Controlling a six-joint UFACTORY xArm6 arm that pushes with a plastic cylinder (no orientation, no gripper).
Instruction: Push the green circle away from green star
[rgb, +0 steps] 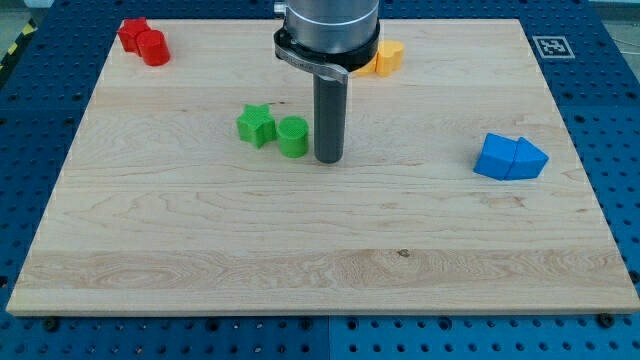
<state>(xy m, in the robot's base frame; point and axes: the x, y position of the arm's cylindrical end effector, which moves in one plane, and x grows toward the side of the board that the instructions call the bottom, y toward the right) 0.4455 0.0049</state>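
The tip (329, 160) rests on a pale wooden board (300, 260) over a blue pegboard table (620, 200). It is a bare rod holding nothing; the green circle (293, 136) sits just to its left in the view, the green star (256, 125) beyond.

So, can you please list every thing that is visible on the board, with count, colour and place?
green star-shaped block: one, green, left of centre.
green round block: one, green, close beside the star's right.
red blocks: two, red, top left corner, shapes unclear.
yellow blocks: two, yellow, top centre, partly hidden.
blue blocks: two, blue, right side, touching.
wooden board: one, light wood.
my tip: one, dark, just right of the round block.
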